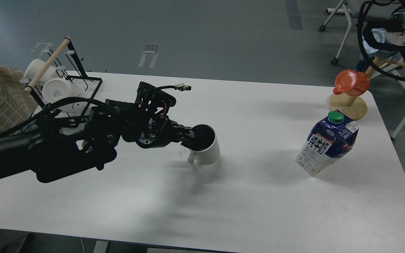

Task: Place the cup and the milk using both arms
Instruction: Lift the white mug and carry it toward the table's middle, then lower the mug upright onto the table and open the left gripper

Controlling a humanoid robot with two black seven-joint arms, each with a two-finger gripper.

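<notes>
Cup point(206, 146) upright mid-table, left fingers point(188, 137) pinching its near rim, one seemingly inside; milk point(327, 143) well apart to the right, nearer the raised right arm.

Held just above the table is one ribbed cup; sitting on the table point(258, 196) are one milk carton point(327, 144), one orange cup point(352, 82) and two smooth white mugs point(60, 92) racked at ten o'clock.
</notes>
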